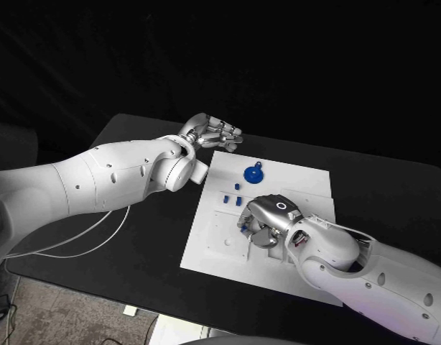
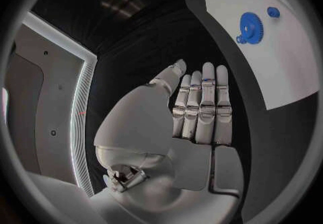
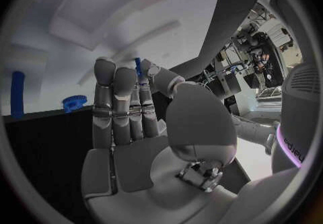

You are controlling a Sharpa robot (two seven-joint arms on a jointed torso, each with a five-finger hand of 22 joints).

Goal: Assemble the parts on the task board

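Black table (image 1: 386, 180) with rounded corners, set against a dark, unlit backdrop that takes up the whole upper half of the head view. Greyish speckled floor (image 1: 65, 309) shows at the near left corner, with a white cable (image 1: 86, 241) looping over the table edge and a small pale tag (image 1: 129, 310) on the floor. Left wrist view has a grey wall panel (image 2: 40, 105) edged by a bright white strip (image 2: 79, 121).

Black table (image 1: 386, 180), white task board (image 1: 302, 180) lying flat at its middle
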